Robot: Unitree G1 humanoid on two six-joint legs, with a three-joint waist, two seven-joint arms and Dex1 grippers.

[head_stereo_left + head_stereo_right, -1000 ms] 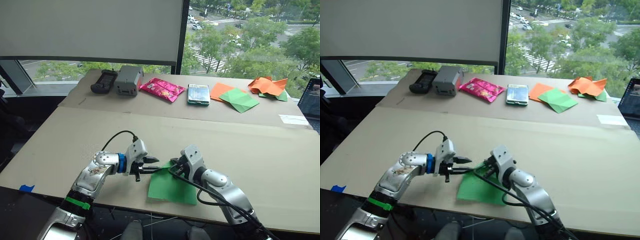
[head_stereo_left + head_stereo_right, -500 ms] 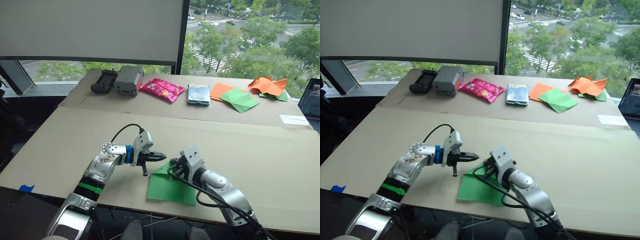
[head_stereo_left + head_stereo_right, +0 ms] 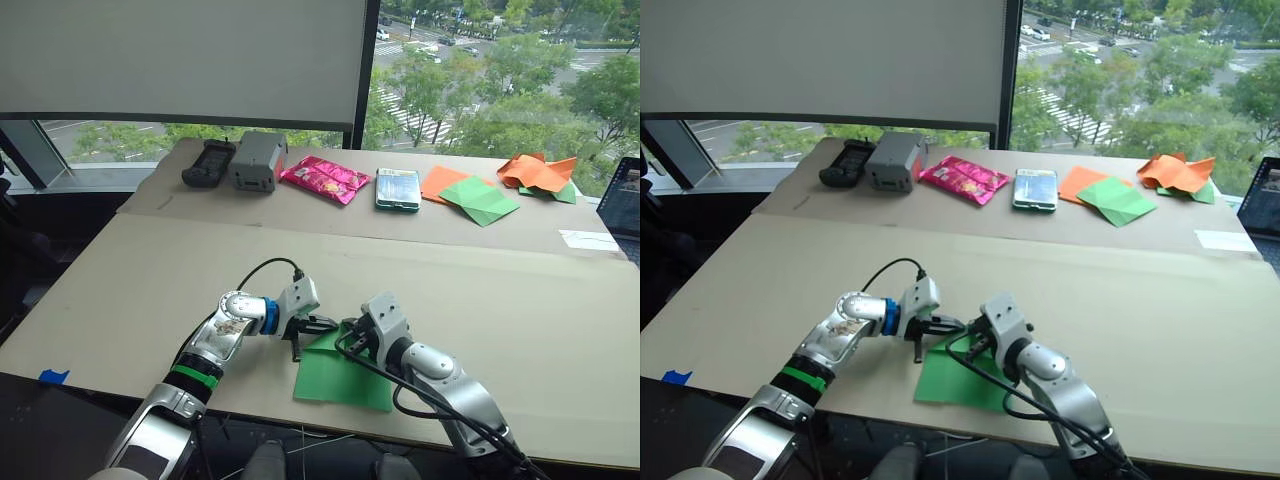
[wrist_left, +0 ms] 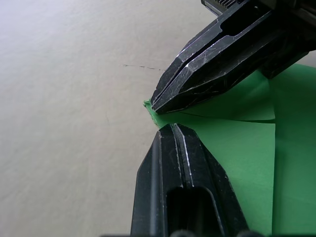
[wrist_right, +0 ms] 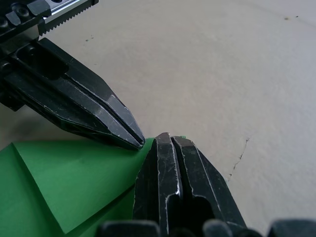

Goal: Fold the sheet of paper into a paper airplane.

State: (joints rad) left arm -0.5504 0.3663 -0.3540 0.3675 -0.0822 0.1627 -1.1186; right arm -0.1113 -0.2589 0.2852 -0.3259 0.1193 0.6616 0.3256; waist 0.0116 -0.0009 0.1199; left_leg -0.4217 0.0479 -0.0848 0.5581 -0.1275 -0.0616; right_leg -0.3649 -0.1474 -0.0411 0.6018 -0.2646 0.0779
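Bright green sheet of paper (image 3: pixel 343 367) lies low centre of the head views, flat on the tan cardboard-covered table (image 3: pixel 480 290), its near edge just short of the table's front edge; a folded flap is raised at its upper left corner. Both grippers meet at that corner: left gripper (image 3: pixel 326 325) comes in from the left, right gripper (image 3: pixel 346 341) from the right, tips touching or almost touching over the paper's point. Left wrist view: its own fingers pressed together, closed with no gap, tip at the green corner (image 4: pixel 150 109); the other gripper's fingers (image 4: pixel 212 64) also closed, tips clamped onto that corner. Right wrist view: own fingers (image 5: pixel 168 168) shut tight with a sliver of green showing at the tip; whether paper is actually pinched by the left one can't be told. Crease lines run across the green surface (image 4: pixel 232 148). Open bare table all around left of the paper, upper centre and right; plenty of free room there. Far strip of table along the window, top of frame, left to right: black device (image 3: pixel 207 162), grey box (image 3: pixel 258 160), pink snack packet (image 3: pixel 324 178), phone-like device (image 3: pixel 397 188), flat orange paper (image 3: pixel 440 181), pale green folded diamond paper (image 3: pixel 481 201), crumpled orange paper (image 3: pixel 534 171). White slip (image 3: pixel 588 239) at right edge, laptop corner (image 3: pixel 624 205) beside it. Blue tape (image 3: pixel 53 377) at lower left table edge. Window behind shows trees and street.
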